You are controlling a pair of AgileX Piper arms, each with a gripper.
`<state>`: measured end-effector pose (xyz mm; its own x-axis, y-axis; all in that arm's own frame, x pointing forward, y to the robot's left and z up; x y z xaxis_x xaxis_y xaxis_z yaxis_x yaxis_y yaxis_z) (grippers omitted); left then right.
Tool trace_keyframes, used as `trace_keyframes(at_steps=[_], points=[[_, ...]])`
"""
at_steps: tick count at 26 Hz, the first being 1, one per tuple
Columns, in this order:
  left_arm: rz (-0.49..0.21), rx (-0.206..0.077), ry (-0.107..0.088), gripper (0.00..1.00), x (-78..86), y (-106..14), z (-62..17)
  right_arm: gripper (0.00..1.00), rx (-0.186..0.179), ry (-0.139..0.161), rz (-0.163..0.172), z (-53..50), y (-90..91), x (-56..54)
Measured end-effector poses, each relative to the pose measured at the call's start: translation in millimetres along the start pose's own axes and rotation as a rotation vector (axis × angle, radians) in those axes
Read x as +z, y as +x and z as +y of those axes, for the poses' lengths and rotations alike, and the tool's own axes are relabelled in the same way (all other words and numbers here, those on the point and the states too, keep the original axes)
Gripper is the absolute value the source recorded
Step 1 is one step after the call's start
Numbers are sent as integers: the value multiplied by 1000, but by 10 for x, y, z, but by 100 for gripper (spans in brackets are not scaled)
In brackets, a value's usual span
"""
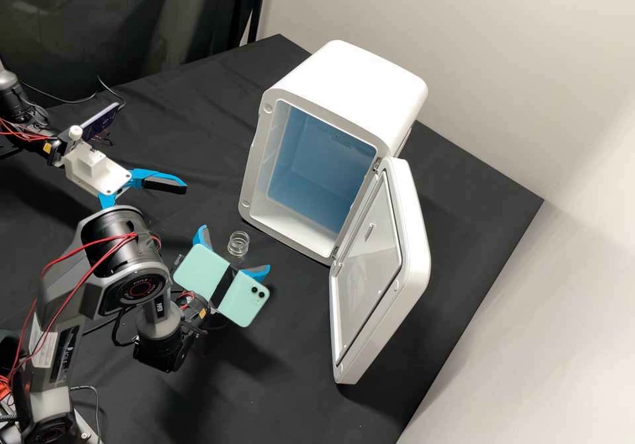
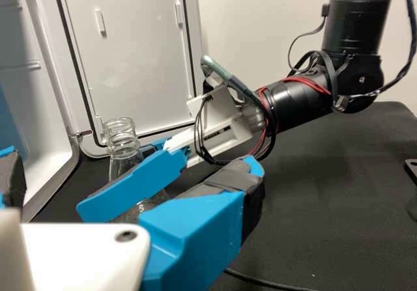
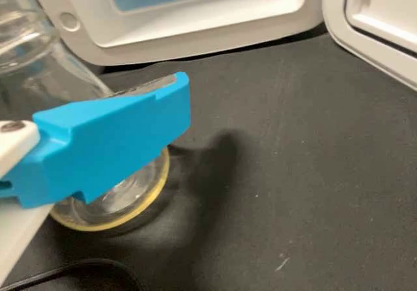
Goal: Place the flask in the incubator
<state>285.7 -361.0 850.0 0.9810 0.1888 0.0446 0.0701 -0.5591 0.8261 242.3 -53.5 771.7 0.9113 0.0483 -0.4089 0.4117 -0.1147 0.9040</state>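
Right claw (image 1: 233, 252) nearest, fingers apart astride clear flask (image 1: 238, 243), upright on black table (image 1: 463, 186) just before open white incubator (image 1: 344, 93). Door (image 1: 380, 265) swung wide alongside. Left claw (image 1: 144, 194) spread, farther back.

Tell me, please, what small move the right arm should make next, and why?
Probably close the right tool on the flask. The flask stands upright on the bench between the tool's open blue fingers and does not look gripped yet. The incubator has its door swung open, so once the flask is held it could be carried in.
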Motion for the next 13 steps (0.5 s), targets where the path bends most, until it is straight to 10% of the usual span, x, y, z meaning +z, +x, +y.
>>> trace_keyframes(at_steps=[12,13], points=[[0,0,0,100,0,0,0,100,-2,-8,10,-19,-30,-50],[0,0,0,100,0,0,0,0,-2,-8,10,-19,-30,-50]])
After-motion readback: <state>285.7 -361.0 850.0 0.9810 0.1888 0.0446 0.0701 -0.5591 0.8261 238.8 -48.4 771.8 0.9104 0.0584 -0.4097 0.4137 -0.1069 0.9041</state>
